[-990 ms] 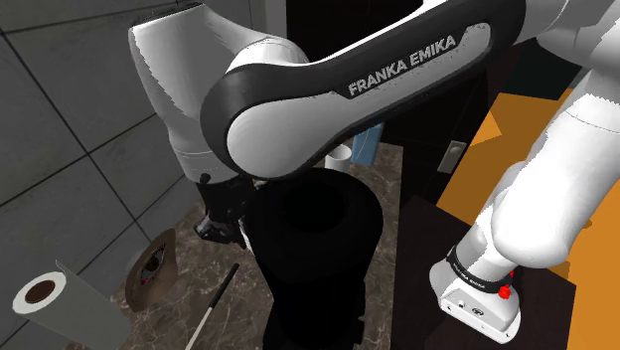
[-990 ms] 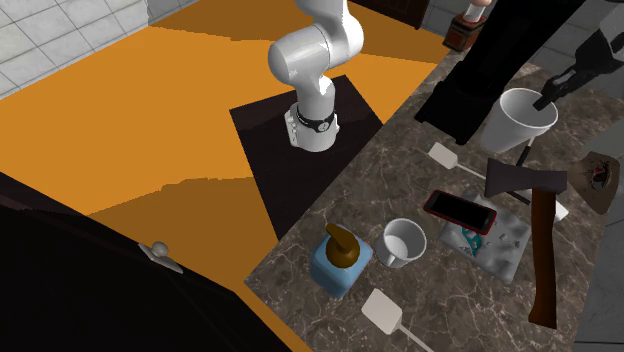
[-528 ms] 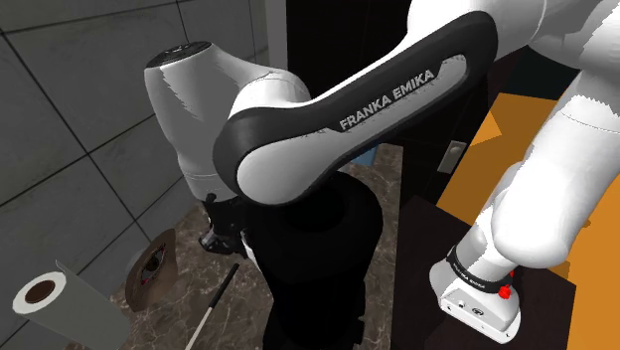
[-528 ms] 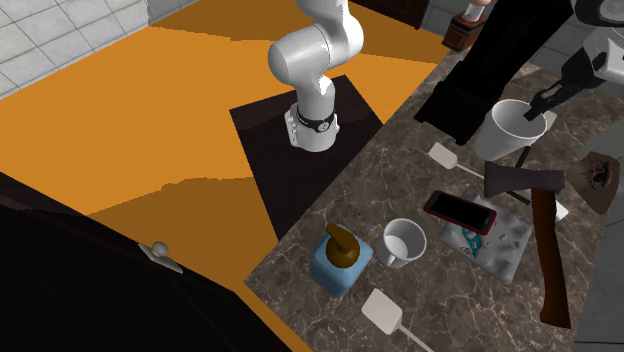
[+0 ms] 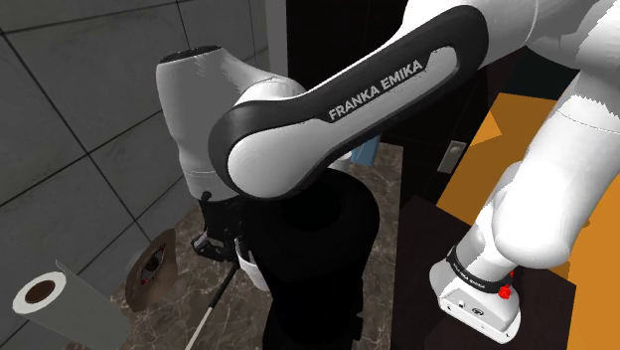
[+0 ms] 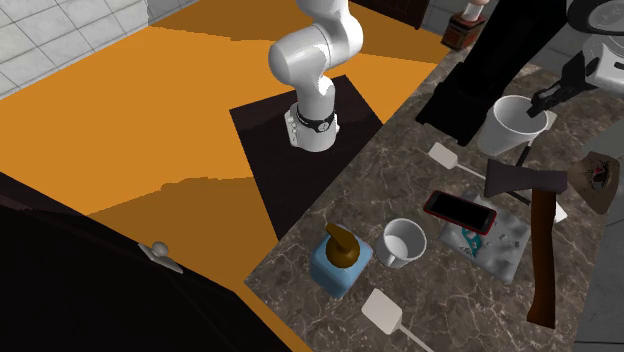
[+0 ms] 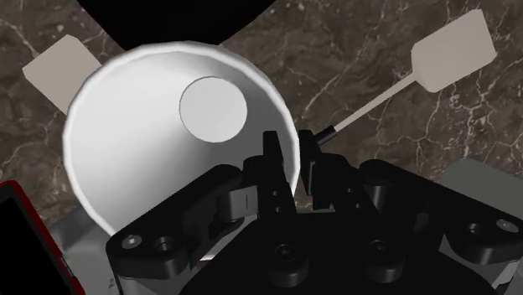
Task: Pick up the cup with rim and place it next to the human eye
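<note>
While the two black fingers straddle the wall of the white rimmed cup (image 6: 512, 124), one inside and one outside, I log the gripper (image 7: 290, 155) as partly open around that wall.

Change over the last second: in the second exterior view the hand has dropped and shifted slightly to that view's left, and the cup now leans less. In the shoulder view a white sliver of the cup has appeared under the hand. I read this as grasp not yet secured and the cup rim coming down. I cannot tell whether the base is clear of the marble counter (image 6: 440, 290).

Cup position: far end of the counter, just left of the axe (image 6: 541, 235) head in the second exterior view. The brown-cased human eye (image 6: 602, 180) lies beyond the axe, at that view's right. The transfer must clear the axe head.

Count:
- Two cups: the rimmed one and a handled mug (image 6: 403, 242).
- Two white spatulas seen for certain: a far spatula (image 6: 445, 155) and a near spatula (image 6: 384, 312).
- One axe.
- One red-edged phone (image 6: 460, 212).
- One blue soap dispenser (image 6: 340, 262).
- One toilet roll (image 5: 40, 293).
</note>
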You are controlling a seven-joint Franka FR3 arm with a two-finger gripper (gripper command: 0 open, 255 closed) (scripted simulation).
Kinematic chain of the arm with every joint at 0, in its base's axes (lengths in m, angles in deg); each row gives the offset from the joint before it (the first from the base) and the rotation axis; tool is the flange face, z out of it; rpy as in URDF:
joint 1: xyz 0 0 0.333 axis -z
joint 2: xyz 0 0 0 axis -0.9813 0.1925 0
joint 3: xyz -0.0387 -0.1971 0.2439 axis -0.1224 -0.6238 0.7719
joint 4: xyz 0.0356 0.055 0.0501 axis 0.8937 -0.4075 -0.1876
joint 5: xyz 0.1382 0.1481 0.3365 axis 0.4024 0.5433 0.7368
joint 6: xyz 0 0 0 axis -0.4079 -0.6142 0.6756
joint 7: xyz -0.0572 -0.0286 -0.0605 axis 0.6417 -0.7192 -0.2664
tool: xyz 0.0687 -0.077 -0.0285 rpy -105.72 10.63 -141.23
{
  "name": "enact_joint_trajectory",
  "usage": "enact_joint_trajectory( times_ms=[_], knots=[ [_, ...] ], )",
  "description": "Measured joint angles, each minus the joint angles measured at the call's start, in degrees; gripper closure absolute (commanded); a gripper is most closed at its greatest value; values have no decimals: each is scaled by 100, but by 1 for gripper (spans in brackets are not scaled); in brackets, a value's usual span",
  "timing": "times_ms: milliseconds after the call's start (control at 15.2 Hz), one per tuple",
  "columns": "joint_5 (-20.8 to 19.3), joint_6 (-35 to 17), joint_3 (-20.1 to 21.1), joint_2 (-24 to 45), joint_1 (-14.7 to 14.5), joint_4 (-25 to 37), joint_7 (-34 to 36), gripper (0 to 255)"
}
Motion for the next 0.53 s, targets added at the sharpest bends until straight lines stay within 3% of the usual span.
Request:
enact_joint_trajectory(
  times_ms=[66,132,264,462,528],
  knots=[
    [-53,10,-10,88,-47,85,62,255],
    [-89,13,-33,93,-76,106,74,0],
    [15,9,-71,42,-65,34,19,0],
    [529,-55,-42,50,-119,8,124,0],
    [470,8,-88,-69,-125,-81,50,0]
  ],
)
